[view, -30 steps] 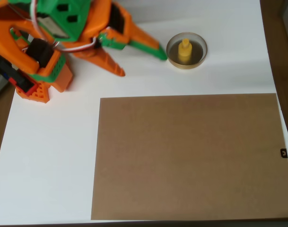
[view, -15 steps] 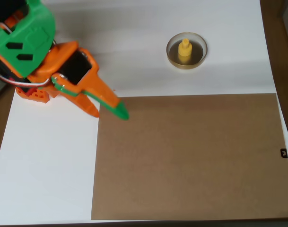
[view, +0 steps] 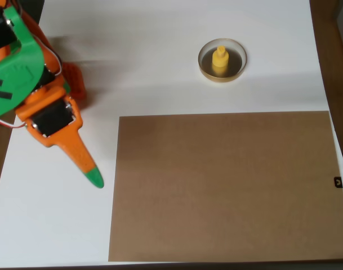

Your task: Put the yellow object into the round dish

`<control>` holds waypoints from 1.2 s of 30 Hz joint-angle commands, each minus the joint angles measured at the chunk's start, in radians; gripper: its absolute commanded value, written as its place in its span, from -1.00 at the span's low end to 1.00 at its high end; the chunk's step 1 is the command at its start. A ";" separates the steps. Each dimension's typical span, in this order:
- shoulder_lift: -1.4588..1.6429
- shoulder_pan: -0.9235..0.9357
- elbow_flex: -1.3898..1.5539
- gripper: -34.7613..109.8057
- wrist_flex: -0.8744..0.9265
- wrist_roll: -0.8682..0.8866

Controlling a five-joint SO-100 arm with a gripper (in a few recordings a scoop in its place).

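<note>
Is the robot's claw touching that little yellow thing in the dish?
Apart. The overhead view shows the gripper at lower left, with bare white table between it and the yellow object standing in the round dish.

White table top [view: 160, 62] under soft daylight, brown board [view: 225, 185] laid flat (wood floor at edges)

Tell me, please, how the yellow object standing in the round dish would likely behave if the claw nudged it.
The yellow object looks like rigid plastic, so it would probably shift rather than bend. Standing on its wider base under a narrower knob, it seems fairly tip-resistant. The round dish rim would likely stop it from sliding out.
</note>
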 commanded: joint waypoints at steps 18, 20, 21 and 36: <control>0.518 0.130 0.482 -0.16 -0.107 0.012; 0.566 0.126 0.515 -0.17 -0.089 -0.003; 0.591 0.127 0.528 -0.17 -0.078 -0.005; 0.591 0.170 0.584 -0.29 -0.094 0.023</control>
